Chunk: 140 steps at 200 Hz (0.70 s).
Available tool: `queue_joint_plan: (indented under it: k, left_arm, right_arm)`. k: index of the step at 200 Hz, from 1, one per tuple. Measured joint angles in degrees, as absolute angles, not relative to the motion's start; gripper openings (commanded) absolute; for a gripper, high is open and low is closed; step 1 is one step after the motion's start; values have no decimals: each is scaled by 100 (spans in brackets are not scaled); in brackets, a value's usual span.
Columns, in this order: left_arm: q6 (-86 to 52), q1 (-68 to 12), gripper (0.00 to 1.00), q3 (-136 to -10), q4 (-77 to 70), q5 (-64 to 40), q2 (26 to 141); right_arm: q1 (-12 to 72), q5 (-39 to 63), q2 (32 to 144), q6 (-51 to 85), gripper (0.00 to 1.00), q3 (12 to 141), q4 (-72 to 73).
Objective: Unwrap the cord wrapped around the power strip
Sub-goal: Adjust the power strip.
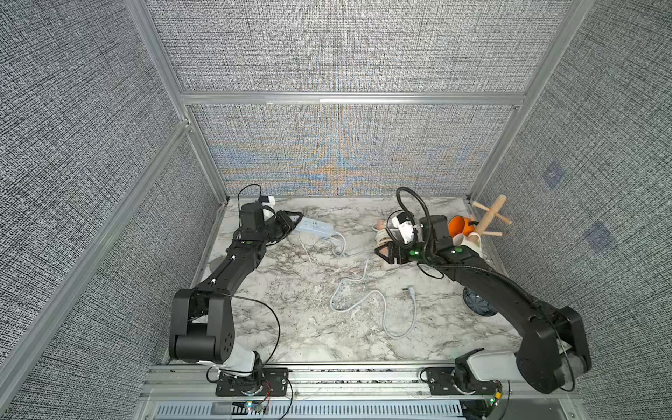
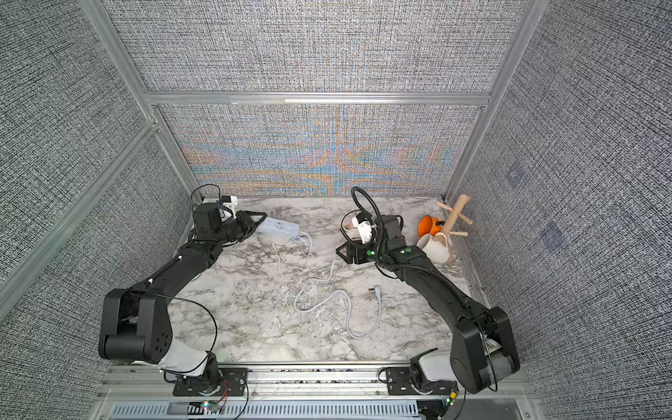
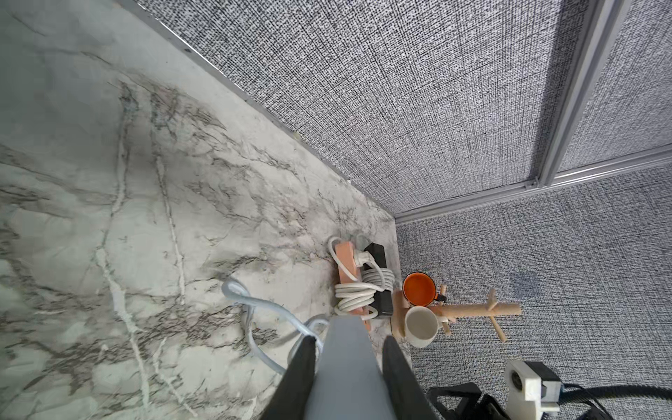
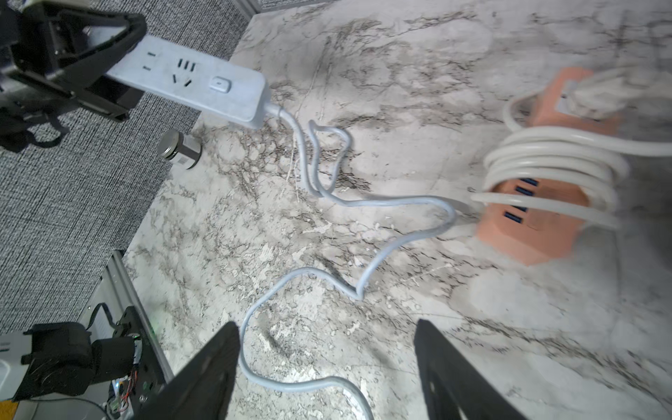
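Note:
A light grey power strip is held up over the far left of the marble table. My left gripper is shut on one end of it. The grey body fills the gap between the black fingers. Its pale cord leaves the other end and lies in loose curves across the middle of the table, ending in a plug. My right gripper hovers open above the cord with nothing held.
An orange power strip wound with a white cord stands by the right gripper, with a black strip beside it. An orange mug, a white mug and a wooden mug tree fill the far right corner. A metal cylinder sits at the left edge.

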<state>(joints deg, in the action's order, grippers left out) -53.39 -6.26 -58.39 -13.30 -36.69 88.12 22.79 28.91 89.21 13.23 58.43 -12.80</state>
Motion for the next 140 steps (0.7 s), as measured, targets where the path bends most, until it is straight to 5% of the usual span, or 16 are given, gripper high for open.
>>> queue_joint_plan:
  k: [92,140]
  left_arm:
    - [-5732,-1011,0,-6187,-1444,-4613,8851]
    - [-5883,-1175,0,-6117,-1619,-4729,8851]
  right_arm:
    - [2565,3365,10200,976,47,6696,-355]
    - [2552,3256,10545,978,14,7011,-329]
